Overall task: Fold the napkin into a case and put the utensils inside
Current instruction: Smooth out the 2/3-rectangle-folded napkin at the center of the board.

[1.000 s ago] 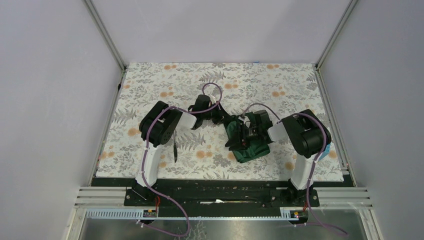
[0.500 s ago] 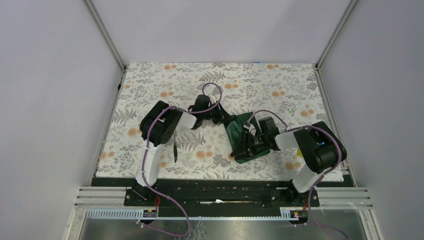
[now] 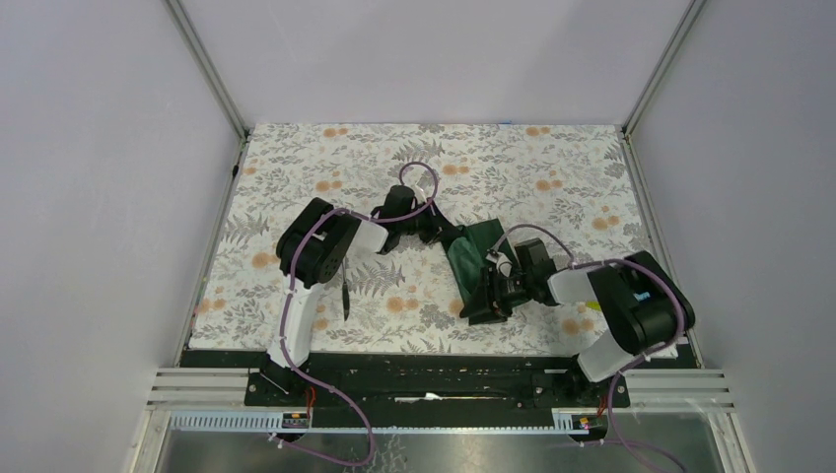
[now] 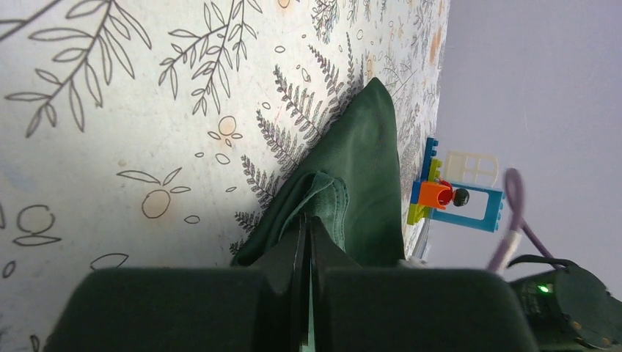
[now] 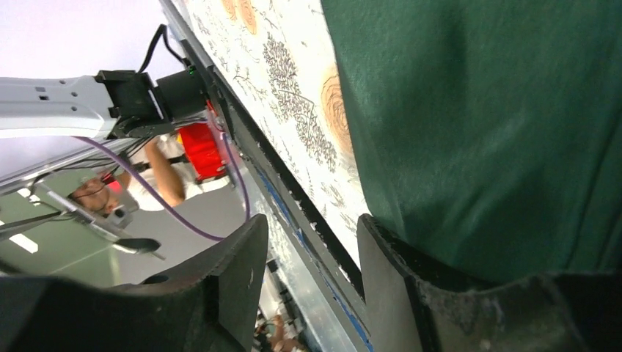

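Fingertips [image 4: 292, 253] of the left gripper [image 3: 443, 234] are clenched flat on a doubled, stitched edge of the napkin [image 3: 473, 258], pinning its far end just above the tablecloth [image 3: 325, 168]; the fingers [image 5: 236, 271] of the right gripper [image 3: 485, 301] stand parted at the cloth's near end, and in the right wrist view I see only table edge in the gap between them, the green fabric lying along the outer side of one finger and not gripped. From above, the napkin lies right of the table's middle as a narrow, thick strip running from far to near between the two grippers, so I judge the folding well advanced; I cannot tell from any view whether the case has a usable open mouth. Of the utensils, the black knife [image 3: 346, 299] lies bare on the tablecloth beside the left arm, well apart from the napkin; I cannot find the spoon in any view, and it may be hidden by an arm or by cloth. Remaining, as I read it: finish and settle the case, then load the utensils. The toy blocks [image 4: 440, 194] stand beyond the napkin, near the right wall, apart from the cloth.
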`<act>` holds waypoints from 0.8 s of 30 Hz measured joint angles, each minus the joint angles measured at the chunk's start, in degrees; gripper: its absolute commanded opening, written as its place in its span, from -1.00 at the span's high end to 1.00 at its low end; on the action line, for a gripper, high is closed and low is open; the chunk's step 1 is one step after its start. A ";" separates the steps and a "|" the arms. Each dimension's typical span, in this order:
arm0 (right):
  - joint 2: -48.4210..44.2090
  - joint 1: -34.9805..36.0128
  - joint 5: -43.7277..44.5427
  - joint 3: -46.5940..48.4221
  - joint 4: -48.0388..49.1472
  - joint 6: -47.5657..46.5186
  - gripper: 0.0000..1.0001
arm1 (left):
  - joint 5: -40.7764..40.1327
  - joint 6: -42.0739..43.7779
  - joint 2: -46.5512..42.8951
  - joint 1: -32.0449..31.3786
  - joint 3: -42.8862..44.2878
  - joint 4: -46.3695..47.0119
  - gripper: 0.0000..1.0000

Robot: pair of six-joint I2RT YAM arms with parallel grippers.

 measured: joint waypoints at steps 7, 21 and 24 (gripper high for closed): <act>-17.18 -0.02 11.78 7.19 -23.80 -5.27 -0.40 | 0.04 0.76 -0.07 0.00 0.72 -1.27 0.72; -13.44 -12.00 35.32 25.03 -42.25 -11.21 -0.51 | 7.34 0.07 -4.13 0.39 2.93 -5.95 -0.05; -9.84 -16.74 36.52 25.59 -42.64 -12.09 -0.42 | 8.57 -0.09 -7.96 0.42 2.58 -7.45 -0.15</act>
